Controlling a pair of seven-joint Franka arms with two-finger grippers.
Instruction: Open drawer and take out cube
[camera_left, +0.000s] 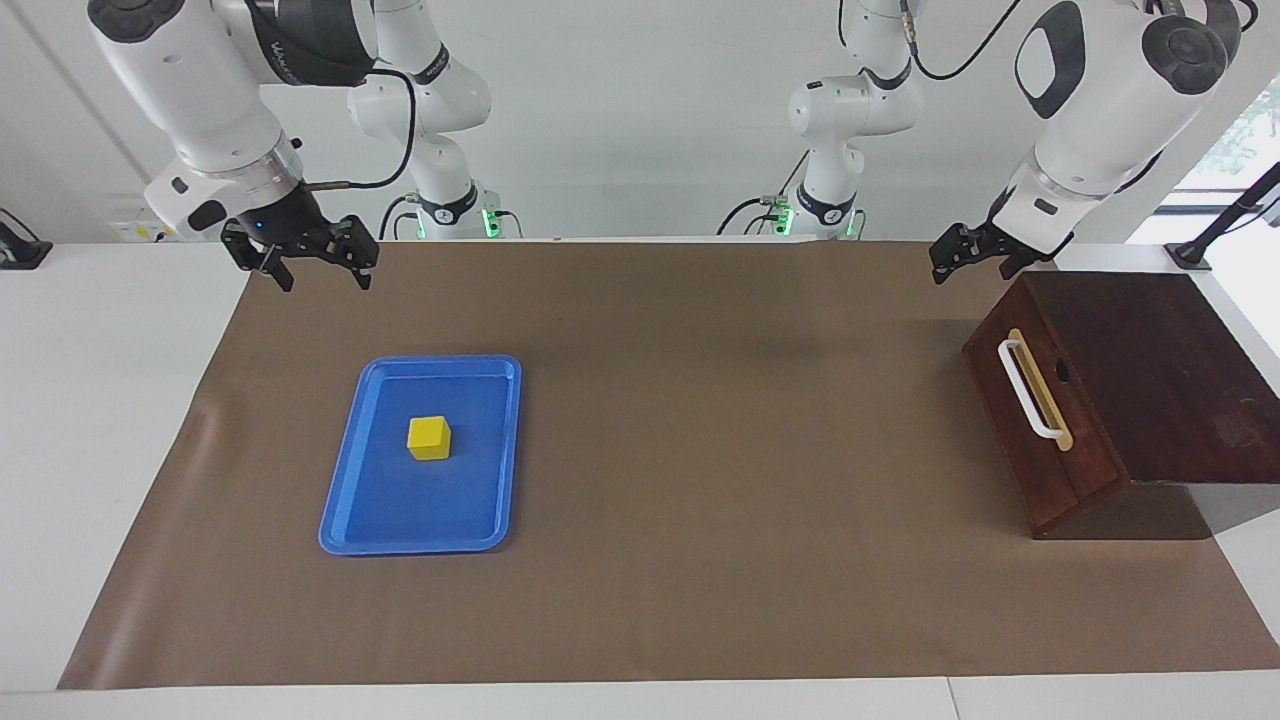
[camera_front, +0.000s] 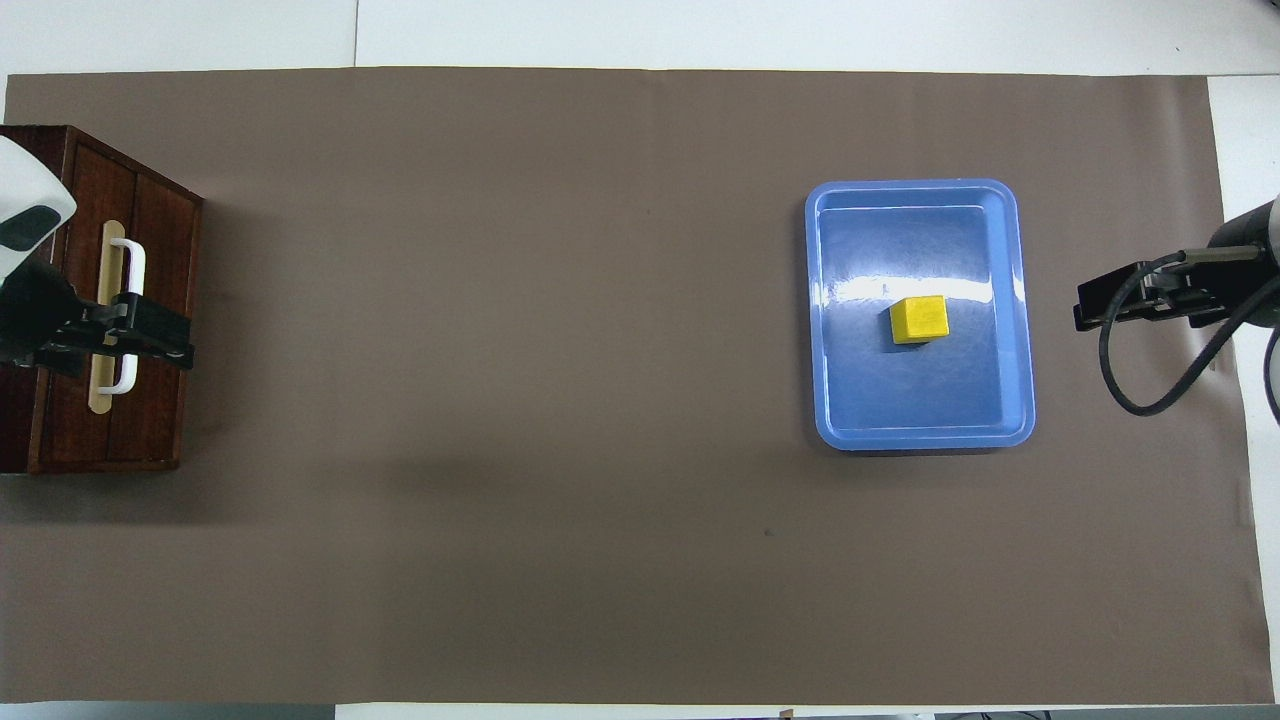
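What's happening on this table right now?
Nothing is being handled. The yellow cube sits in the blue tray toward the right arm's end of the table. The wooden box's drawer is closed. The right gripper hangs open, empty, above the brown mat near the tray; the left gripper hangs open, empty, near the box.
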